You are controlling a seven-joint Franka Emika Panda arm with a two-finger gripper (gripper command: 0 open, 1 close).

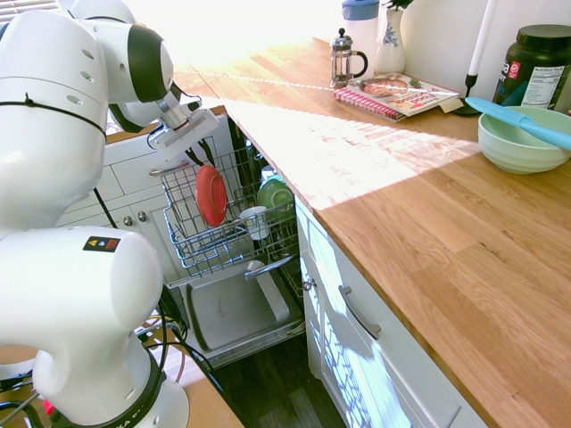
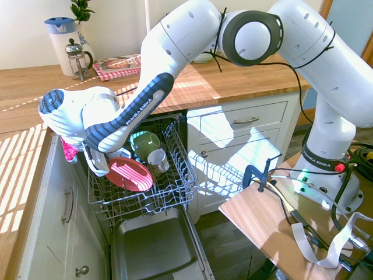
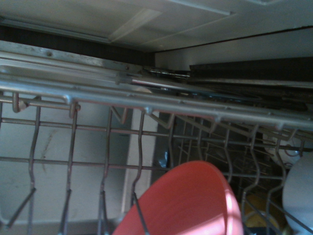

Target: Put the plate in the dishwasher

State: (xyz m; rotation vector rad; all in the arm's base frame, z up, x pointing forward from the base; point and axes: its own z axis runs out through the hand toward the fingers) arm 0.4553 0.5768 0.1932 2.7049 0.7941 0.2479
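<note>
Fingers [image 1: 203, 153] grip unclear, above upright plate [image 1: 211, 194], in dishwasher [image 1: 234, 308] rack beside green cup [image 1: 275, 193]

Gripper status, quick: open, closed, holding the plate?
Gripper: directly above the plate, which stands on edge in the dishwasher rack; whether the fingers are open or closed cannot be told.

Plate [image 1: 211, 194] upright in dishwasher [image 1: 227, 234] rack

Grey wire rack [image 3: 146, 105] of the dishwasher seen close, its tines running across, the pink-red plate [image 3: 188, 203] rising from below behind two wires — a pale rounded item [image 3: 299, 196] at one edge, blurred.
</note>
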